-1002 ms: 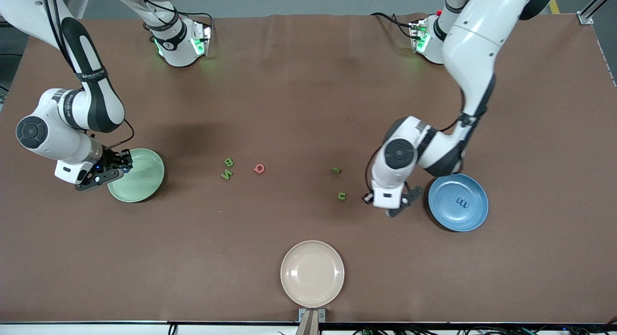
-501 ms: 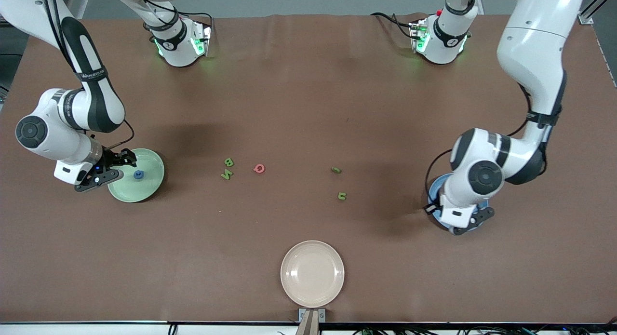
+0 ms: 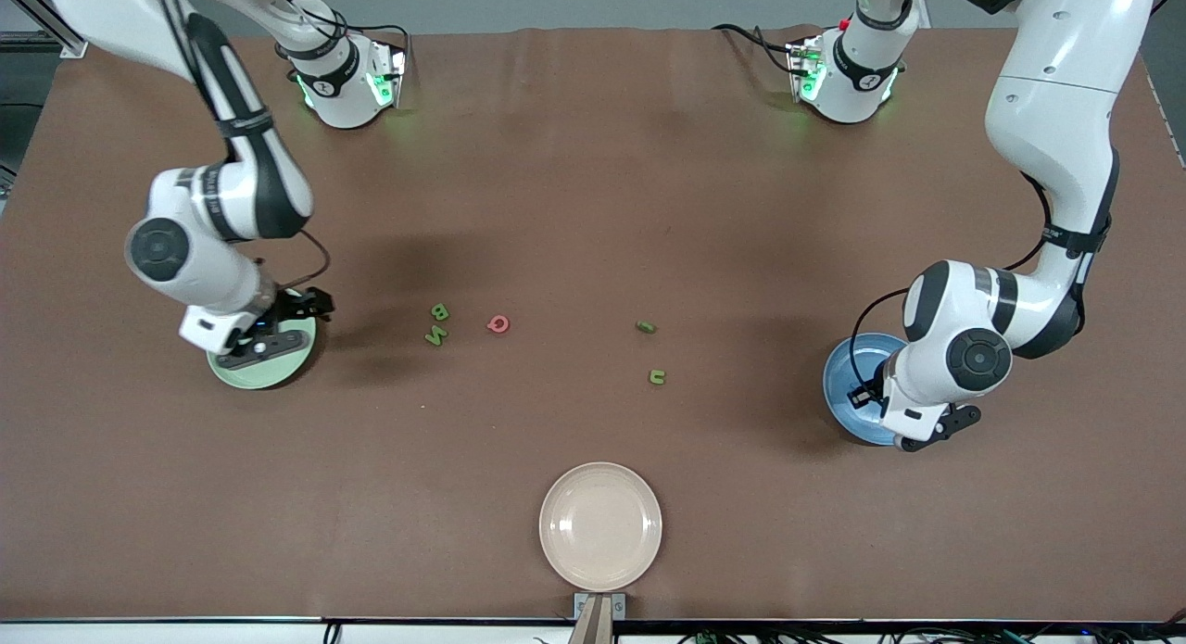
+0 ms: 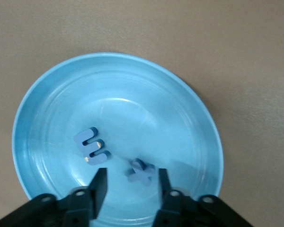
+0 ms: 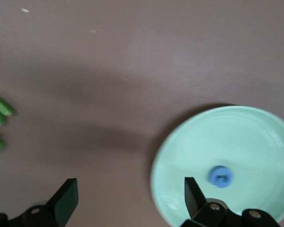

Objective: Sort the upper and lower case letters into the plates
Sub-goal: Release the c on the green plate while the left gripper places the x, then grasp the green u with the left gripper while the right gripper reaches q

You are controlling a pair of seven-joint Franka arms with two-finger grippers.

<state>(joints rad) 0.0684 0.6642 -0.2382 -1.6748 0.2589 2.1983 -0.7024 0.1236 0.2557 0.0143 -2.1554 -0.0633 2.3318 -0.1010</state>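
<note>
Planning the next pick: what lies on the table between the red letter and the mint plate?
Two green letters, side by side; front view shows it.

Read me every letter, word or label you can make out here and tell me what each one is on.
"B": green letter piece on the table.
"N": green piece beside it, nearer the camera.
"G": red piece.
"u": green piece.
"m" and "x": blue pieces in the blue plate.
Right arm's forearm lettering: unreadable.
</note>
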